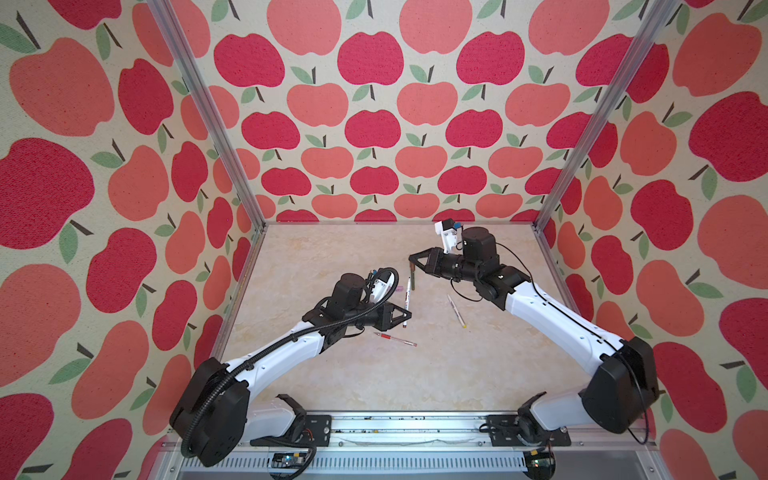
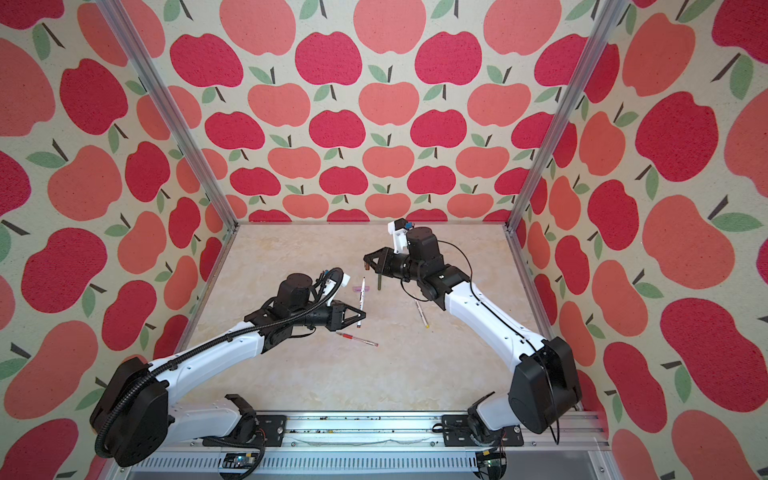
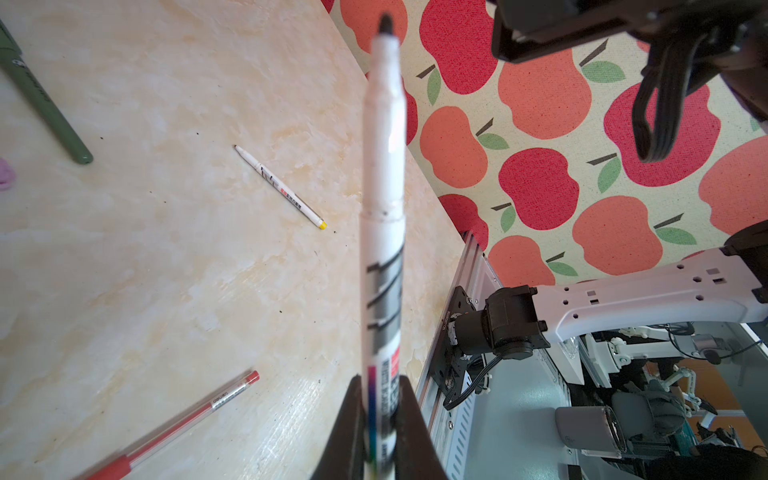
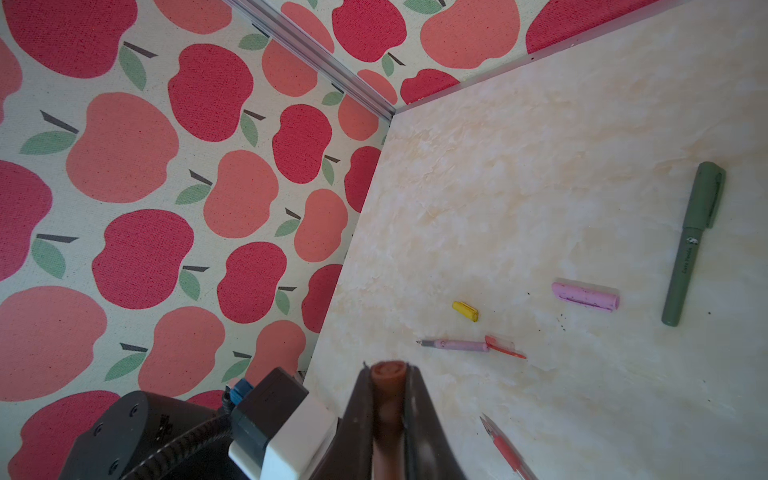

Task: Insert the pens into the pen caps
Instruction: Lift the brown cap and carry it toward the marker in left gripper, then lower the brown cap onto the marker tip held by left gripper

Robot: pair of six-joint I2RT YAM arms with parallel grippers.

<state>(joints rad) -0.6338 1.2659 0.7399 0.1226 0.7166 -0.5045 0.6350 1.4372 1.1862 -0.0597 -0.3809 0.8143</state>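
My left gripper [image 3: 380, 382] is shut on the white-and-brown pen [image 3: 384, 166], whose dark tip points away from the jaws. In both top views this pen [image 1: 407, 297] rises from the left gripper [image 1: 406, 318] toward the right gripper [image 1: 411, 258]. The right gripper [image 4: 388, 370] is shut on the brown cap [image 4: 388, 376], open end facing out. Pen tip and cap are a short gap apart. On the table lie the red pen [image 1: 395, 339], the white-and-yellow pen [image 1: 456, 311], the pink pen [image 4: 455, 345], the red cap [image 4: 505, 347], the yellow cap [image 4: 465, 311] and the lilac cap [image 4: 586, 296].
A dark green pen [image 4: 690, 245] with a clipped cap on it lies below the right gripper on the marble table [image 1: 415, 382]. Apple-print walls and metal posts [image 1: 208, 112] close in three sides. The arm bases sit on a rail [image 1: 395, 432] at the front edge.
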